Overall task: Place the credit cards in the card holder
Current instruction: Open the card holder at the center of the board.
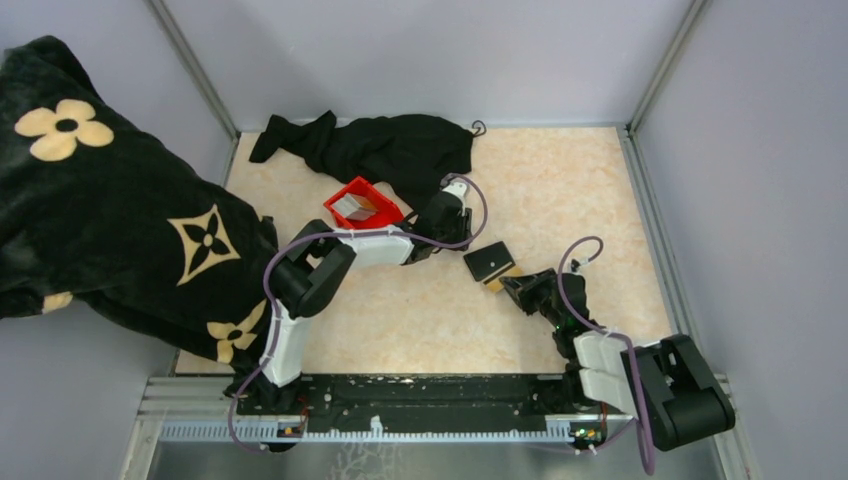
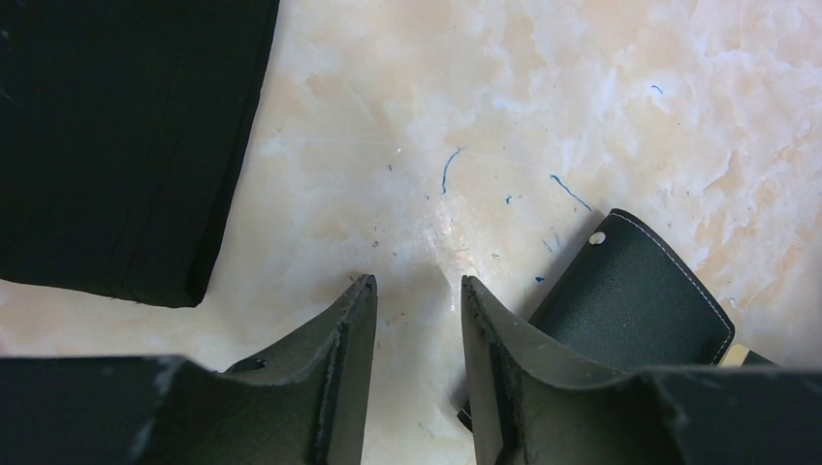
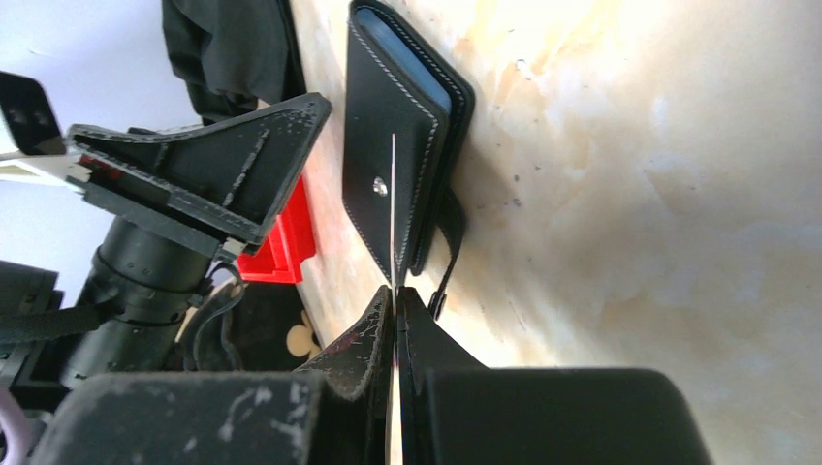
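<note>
Your right fingers [image 3: 361,341] are clamping a credit card [image 3: 393,213] by its near end. In the right wrist view the card is showing edge-on, as a thin pale line. Its far end is overlapping the snap-stud face of the card holder [image 3: 397,126], and you can't tell whether it's touching.

The card holder is lying folded on the tabletop [image 1: 420,320] around mid-table, just ahead of the right fingers. Its strap is trailing off the near edge. In the top view a tan sliver is peeking out between the holder and the right fingers.

Your left fingers [image 2: 349,349] are spread apart with nothing between them, only bare tabletop showing in the gap. They're hovering low just beside the holder, which is sitting off the right finger's outer side in the left wrist view.

What's crowding the spot:
- The left arm is reaching in from the far-left side of the holder, so both sets of fingers are working close around the same small area.
- The red bin [image 1: 362,205] is sitting just behind the left wrist, with what looks like a grey-white card [image 1: 350,207] and a tan one inside it.
- A black cloth [image 1: 390,145] is bunched along the far edge, near the bin. Black fabric is also filling the upper left of the left wrist view, near the left finger.
- A black flower-print blanket [image 1: 100,220] is draping over the left side, well apart from the holder.
</note>
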Tool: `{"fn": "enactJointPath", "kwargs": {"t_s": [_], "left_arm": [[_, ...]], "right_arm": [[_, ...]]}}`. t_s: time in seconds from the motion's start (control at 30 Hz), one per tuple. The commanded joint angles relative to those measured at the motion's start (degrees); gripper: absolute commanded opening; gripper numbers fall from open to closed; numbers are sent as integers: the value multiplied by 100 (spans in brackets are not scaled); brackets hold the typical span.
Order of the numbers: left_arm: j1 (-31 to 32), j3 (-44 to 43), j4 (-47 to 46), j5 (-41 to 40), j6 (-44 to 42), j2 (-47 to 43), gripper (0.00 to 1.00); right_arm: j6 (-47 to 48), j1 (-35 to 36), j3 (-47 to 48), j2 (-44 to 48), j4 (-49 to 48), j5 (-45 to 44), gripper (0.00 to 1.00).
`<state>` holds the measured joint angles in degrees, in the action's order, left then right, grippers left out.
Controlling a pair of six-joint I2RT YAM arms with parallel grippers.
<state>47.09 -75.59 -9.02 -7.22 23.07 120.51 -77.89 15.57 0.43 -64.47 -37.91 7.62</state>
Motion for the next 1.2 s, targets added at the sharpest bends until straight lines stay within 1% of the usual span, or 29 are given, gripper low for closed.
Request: {"fn": "enactJointPath", "kwargs": {"t_s": [0.0,0.2,0.57,0.93,1.17], "left_arm": [[-33,28,226,199,-50,236,43],[-33,174,148,351,17,244,39],[-25,189,92,704,107,254,37],[19,257,100,865,157,232,34],[36,289,98,945,165,228,32]], "right_arm": [[-16,-20,-206,397,-11,-49,0],[27,-19,-254,829,448,-159,0],[-27,35,-354,637,418,-180,0],[-121,137,-417,254,66,-309,0],[-177,145,-377,-329,-501,-298,0]]}}
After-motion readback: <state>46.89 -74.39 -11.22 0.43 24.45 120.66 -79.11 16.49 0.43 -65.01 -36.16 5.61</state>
